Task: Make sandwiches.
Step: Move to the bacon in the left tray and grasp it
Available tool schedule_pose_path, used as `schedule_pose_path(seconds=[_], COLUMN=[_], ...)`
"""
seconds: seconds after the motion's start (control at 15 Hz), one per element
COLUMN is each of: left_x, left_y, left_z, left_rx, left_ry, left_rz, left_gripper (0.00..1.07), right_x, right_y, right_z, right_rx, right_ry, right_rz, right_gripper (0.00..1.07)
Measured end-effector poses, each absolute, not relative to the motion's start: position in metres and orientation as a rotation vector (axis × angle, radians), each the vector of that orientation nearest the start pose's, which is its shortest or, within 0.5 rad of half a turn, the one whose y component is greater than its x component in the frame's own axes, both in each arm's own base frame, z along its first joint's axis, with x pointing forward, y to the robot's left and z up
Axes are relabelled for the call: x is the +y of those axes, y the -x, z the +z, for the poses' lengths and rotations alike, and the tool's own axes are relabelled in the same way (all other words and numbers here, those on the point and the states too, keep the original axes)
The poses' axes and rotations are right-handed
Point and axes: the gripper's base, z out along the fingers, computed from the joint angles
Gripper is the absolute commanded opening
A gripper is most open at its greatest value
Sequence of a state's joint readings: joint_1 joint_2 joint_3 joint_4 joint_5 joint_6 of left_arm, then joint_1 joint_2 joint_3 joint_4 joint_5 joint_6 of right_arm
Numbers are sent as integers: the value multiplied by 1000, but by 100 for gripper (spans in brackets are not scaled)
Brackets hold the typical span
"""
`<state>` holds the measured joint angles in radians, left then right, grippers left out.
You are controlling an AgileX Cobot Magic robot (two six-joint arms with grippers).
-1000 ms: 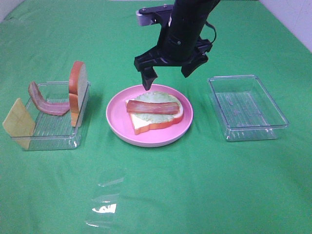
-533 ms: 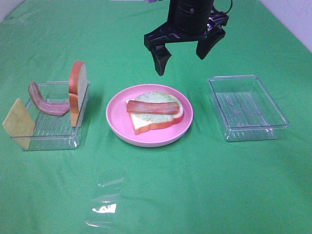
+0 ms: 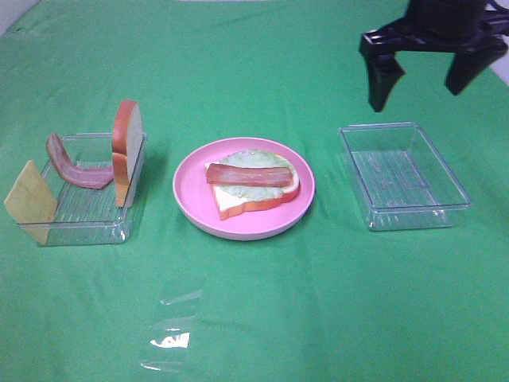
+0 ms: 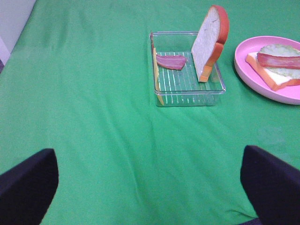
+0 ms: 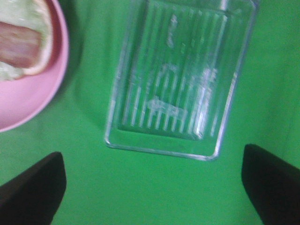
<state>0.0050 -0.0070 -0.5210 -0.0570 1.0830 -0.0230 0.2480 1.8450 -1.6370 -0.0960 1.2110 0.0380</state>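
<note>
A bread slice (image 3: 236, 204) lies on the pink plate (image 3: 191, 205) with a lettuce leaf (image 3: 256, 158) and a bacon strip (image 3: 249, 175) on top. The left clear tray (image 3: 83, 227) holds a second bread slice (image 3: 126, 143) standing on edge, a curled bacon strip (image 3: 73, 170) and a yellow cheese square (image 3: 30, 202) leaning on its end wall. My right gripper (image 3: 418, 97) hangs open and empty above the cloth behind the right tray (image 5: 178, 79). My left gripper (image 4: 150, 187) is open and empty, well short of the left tray (image 4: 187, 96); it is outside the exterior high view.
The right clear tray (image 3: 413, 213) has nothing in it. A crumpled piece of clear film (image 3: 171, 334) lies on the green cloth near the front edge. The plate's rim (image 5: 33, 108) sits just beside the empty tray in the right wrist view.
My right gripper has risen from over the plate's far edge and swung right, ending behind the empty tray. The food pieces have not moved.
</note>
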Motion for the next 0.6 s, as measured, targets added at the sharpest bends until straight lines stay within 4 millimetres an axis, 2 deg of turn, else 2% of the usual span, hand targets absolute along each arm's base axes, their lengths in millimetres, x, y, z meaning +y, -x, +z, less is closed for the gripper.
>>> schedule_pose_path(seconds=[0.07,0.13,0.33,0.4,0.53,0.6], left_x=[-5,-5,-5,-5,-5,-5], left_y=[9,9,9,9,9,9], left_z=[281,281,281,281,281,281], left_rx=[2038,2038,2038,2038,2038,2038], left_ry=[24,24,24,24,24,24], left_rz=[-79,-79,-79,-79,-79,-79], left_gripper=[98,98,98,98,98,98], right_x=[62,52,-2,-11,-13,-9], right_y=[-371,-368,-341,-330,-310,-286], right_z=[284,281,273,273,282,292], right_rx=[2908,2928,2999,3012,2997,2970], right_ry=[250,216,-2,-49,-76,-91], right_rz=[-100,-107,-117,-104,-81,-17], right_gripper=[98,98,98,98,98,98])
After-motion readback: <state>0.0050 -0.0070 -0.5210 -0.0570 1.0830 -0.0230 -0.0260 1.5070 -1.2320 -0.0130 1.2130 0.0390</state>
